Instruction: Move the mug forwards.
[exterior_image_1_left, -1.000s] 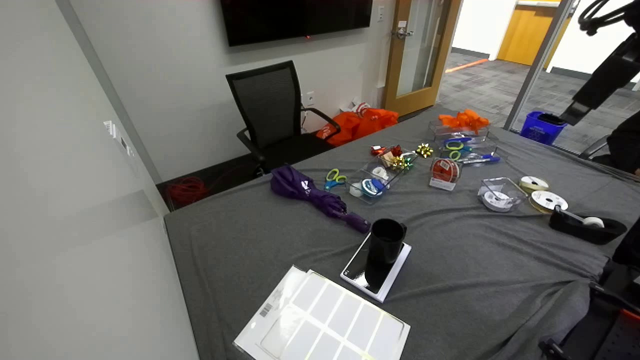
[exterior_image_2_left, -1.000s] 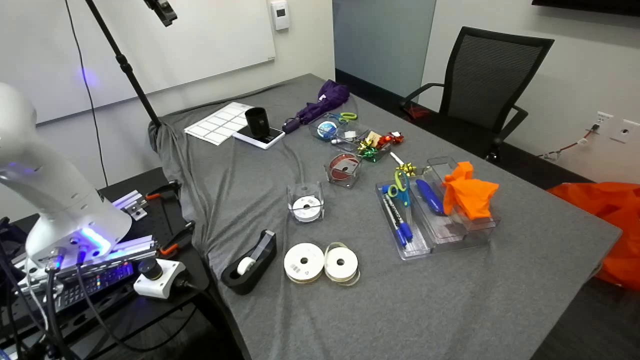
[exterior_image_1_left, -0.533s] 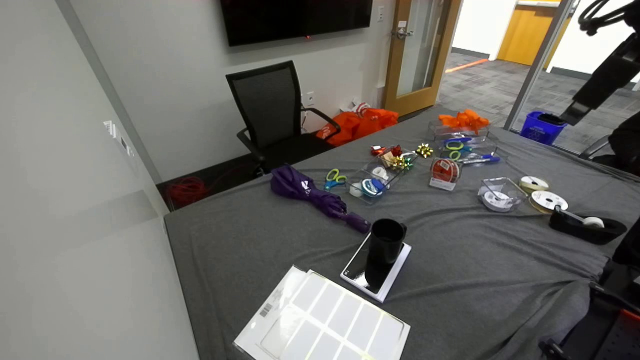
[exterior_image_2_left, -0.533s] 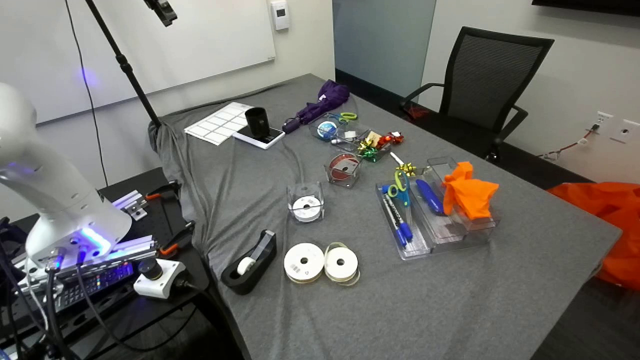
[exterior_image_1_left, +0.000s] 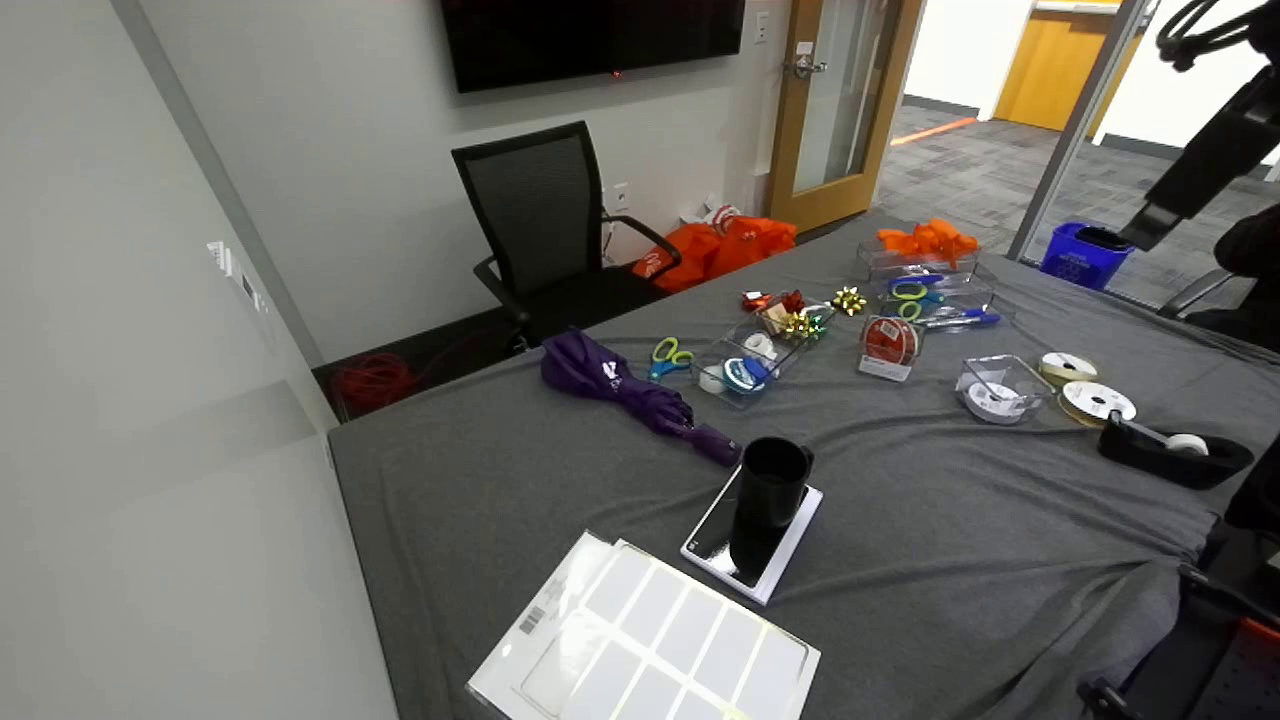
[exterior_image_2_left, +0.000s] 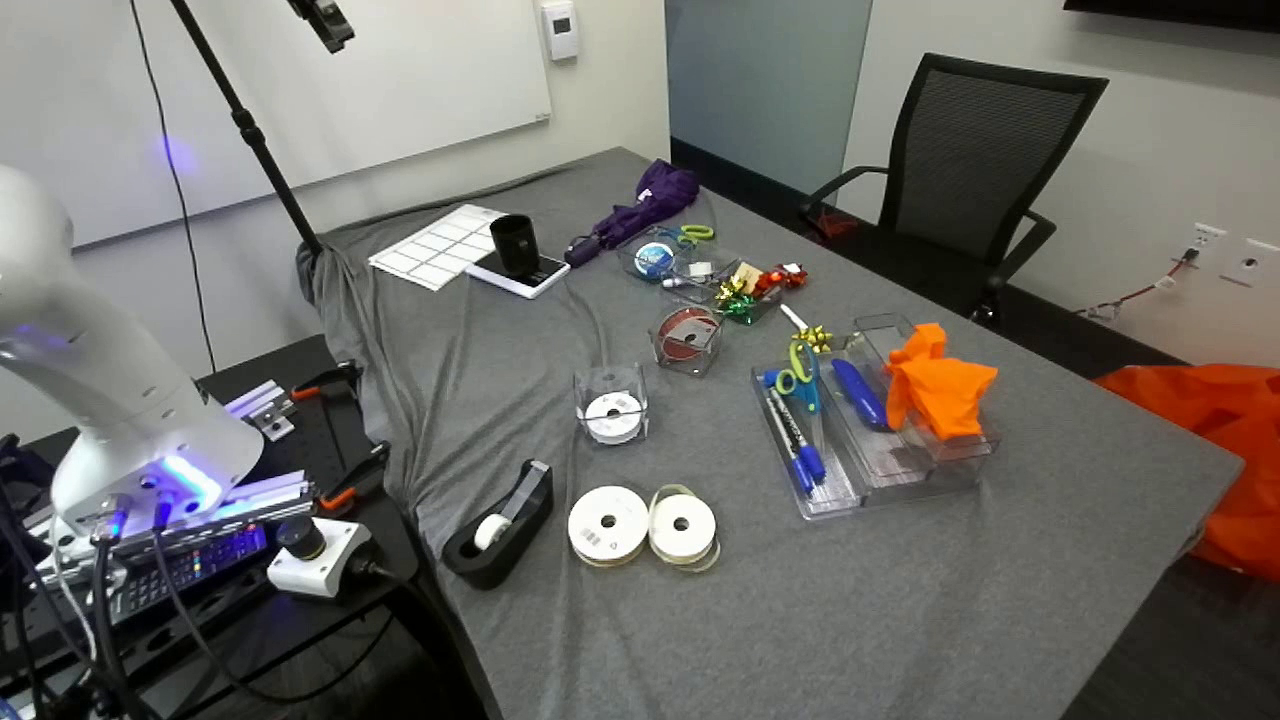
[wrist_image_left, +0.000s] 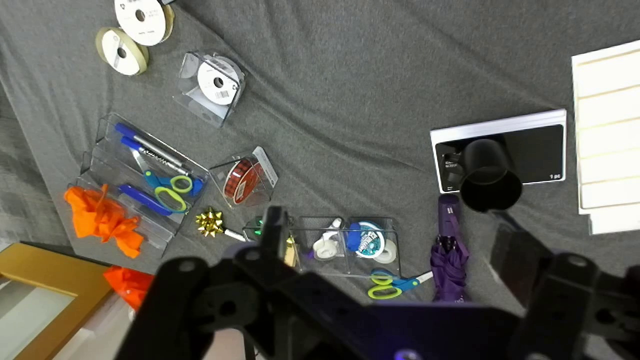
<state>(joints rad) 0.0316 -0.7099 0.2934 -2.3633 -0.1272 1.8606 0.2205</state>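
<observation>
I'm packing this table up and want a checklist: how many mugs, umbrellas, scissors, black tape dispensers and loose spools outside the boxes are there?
Mug: 1
Umbrella: 1
Scissors: 2
Black tape dispenser: 1
Loose spools: 2
Total: 7

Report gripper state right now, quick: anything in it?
Gripper: open wide in the wrist view, holding nothing; the mug stands ungripped on the slab.
</observation>
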